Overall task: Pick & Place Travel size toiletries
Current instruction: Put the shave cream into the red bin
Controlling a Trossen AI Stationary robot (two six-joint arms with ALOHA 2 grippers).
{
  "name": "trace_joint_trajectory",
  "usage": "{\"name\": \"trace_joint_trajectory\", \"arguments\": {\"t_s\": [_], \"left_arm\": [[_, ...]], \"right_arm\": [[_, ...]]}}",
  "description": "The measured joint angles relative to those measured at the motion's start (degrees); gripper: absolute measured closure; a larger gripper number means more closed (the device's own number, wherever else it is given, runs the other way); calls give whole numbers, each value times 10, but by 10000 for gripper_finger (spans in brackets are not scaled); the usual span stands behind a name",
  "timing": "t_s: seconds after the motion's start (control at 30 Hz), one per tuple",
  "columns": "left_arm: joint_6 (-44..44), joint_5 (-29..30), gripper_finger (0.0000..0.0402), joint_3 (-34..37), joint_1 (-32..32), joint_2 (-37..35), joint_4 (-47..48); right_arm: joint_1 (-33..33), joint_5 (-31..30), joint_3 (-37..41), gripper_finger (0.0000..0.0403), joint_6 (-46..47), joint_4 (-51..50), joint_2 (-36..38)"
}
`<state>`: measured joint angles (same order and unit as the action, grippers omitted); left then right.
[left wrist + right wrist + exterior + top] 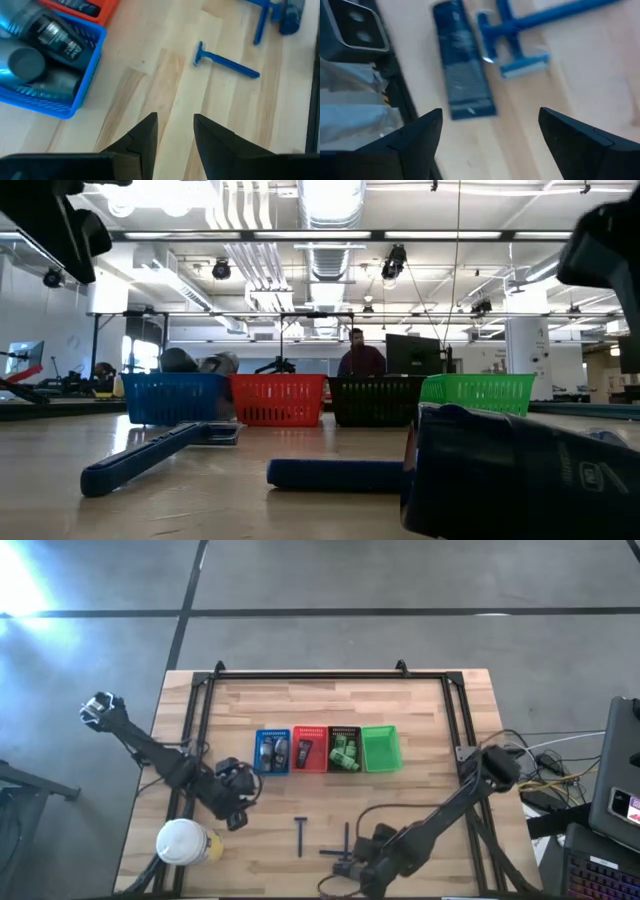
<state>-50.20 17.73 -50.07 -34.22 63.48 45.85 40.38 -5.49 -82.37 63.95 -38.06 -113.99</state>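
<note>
Left hand: we see the left hand over bare table near the left side, its fingers a little apart with nothing between them.
Just beyond the left hand: we find the blue basket on its far side, holding dark grey bottles, with the red basket touching it.
Lone razor: we see one blue razor lying flat on the table to the right of the left hand, well apart from it.
Right hand: we see the right hand low at the near edge of the table, right of centre, its fingers spread wide and clasping nothing.
Under the right hand: we make out a dark flat tube lying between the spread fingers' line, and two crossed blue razors touching each other just beside it.
Basket row: we count four baskets side by side in the middle of the table, blue, red, black and green from left to right.
Basket contents: we see dark items in the red basket, bright green packets in the black one, and nothing in the green one.
Near left corner: we note a round white-lidded container standing near the left hand.
Table: we see a pale wooden table with a dark frame around it.
Room: we see a person far behind the baskets in the low view.
</note>
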Motion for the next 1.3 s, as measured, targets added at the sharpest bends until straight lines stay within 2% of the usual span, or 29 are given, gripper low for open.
{"name": "trace_joint_trajectory", "arguments": {"t_s": [0.2, 0.33, 0.57, 0.73, 0.9, 1.07, 1.3], "left_arm": [[27, 3, 271, 7, -20, 0, -4], [52, 3, 270, 7, -24, 0, -6], [70, 3, 271, 7, -24, 0, -9], [73, 2, 270, 7, -25, 0, -9], [82, 2, 271, 7, -26, 0, -8], [83, 2, 271, 7, -27, 0, -9], [93, 2, 271, 7, -27, 0, -9]], "right_arm": [[-12, 26, -109, 61, -32, -19, -81], [-18, 34, -177, 58, -45, -77, -132], [-26, 24, -268, 74, -102, -121, -189], [-33, 11, -311, 92, -123, -146, -221], [-39, 12, -314, 110, -133, -143, -229], [-46, 17, -309, 150, -131, -146, -229], [-55, 34, -308, 244, -131, -145, -229]]}}
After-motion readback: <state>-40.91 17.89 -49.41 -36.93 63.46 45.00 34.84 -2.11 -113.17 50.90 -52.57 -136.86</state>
